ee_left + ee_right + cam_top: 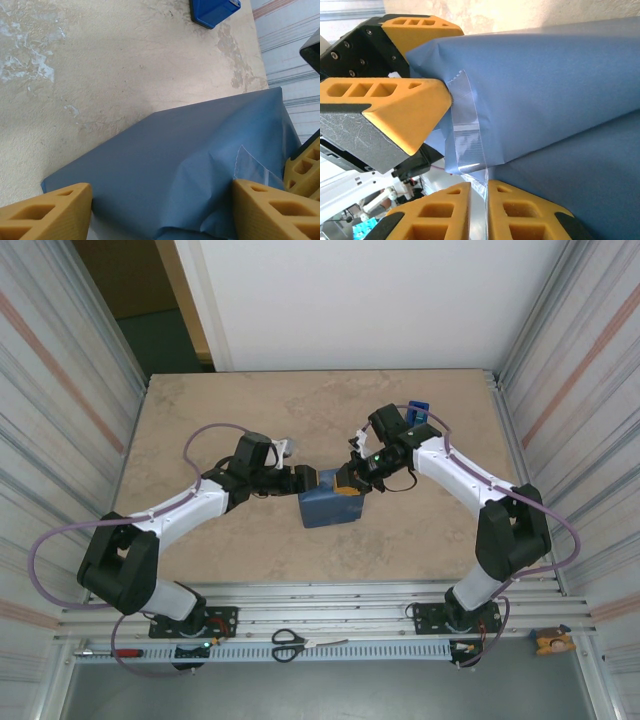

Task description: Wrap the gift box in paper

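Snugly, blue paper (190, 160) folded boxlike, creased, clear tape (467, 135) at corner

Both arms reach in toward the middle of the top view, elbows bent, wrists turned inward: the left gripper (306, 479) and the right gripper (349, 479) are almost nose to nose. The left fingers (45, 215) stand spread wide, while the right fingers (520, 212) sit pressed nearly together at the frame's bottom edge.

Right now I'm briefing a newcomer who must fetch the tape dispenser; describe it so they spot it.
On the tan table, look to the far right, just behind the right arm. The tape dispenser is small, narrow, bright blue, unlike the larger, duller blue paper bundled mid-table.
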Available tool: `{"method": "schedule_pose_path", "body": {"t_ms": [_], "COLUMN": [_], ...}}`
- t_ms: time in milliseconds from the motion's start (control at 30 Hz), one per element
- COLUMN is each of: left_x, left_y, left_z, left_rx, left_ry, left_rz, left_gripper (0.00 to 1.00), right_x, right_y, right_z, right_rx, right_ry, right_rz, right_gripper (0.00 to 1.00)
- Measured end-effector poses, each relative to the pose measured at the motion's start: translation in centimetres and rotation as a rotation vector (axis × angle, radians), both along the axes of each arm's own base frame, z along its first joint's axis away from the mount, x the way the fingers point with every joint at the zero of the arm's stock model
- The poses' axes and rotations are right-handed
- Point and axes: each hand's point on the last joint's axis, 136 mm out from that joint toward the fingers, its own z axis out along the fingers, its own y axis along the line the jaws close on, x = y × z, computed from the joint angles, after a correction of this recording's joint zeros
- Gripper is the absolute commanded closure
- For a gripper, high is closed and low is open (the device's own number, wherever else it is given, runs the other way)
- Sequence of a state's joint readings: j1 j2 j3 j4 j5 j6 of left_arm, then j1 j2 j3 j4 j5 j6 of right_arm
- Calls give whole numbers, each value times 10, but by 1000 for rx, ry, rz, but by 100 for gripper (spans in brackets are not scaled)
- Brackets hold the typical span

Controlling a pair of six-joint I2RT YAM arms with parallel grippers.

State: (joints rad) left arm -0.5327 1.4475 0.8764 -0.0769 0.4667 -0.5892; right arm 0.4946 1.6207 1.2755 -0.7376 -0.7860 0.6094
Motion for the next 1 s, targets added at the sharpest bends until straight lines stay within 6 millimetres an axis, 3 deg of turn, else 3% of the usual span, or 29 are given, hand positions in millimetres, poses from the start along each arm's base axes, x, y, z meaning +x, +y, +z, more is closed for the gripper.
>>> {"method": "schedule_pose_path", "body": {"t_ms": [567, 767, 1000], "left_x": [1, -4, -4], "left_y": [0, -6, -8], "left_z": [0, 0, 0], "left_rx": [1, 4, 8], "left_ry": [-4, -12, -20], "left_rz": [2, -16, -15], "left_gripper": [32, 32, 32], "right_x": [-3, -3, -2], "right_y": [-1, 0, -5], "right_z": [7, 7, 22], "right_rx": [6, 7, 28], "right_ry": [-9, -8, -41], "right_rz": [0, -5, -20], "right_gripper": [77, 92, 97]}}
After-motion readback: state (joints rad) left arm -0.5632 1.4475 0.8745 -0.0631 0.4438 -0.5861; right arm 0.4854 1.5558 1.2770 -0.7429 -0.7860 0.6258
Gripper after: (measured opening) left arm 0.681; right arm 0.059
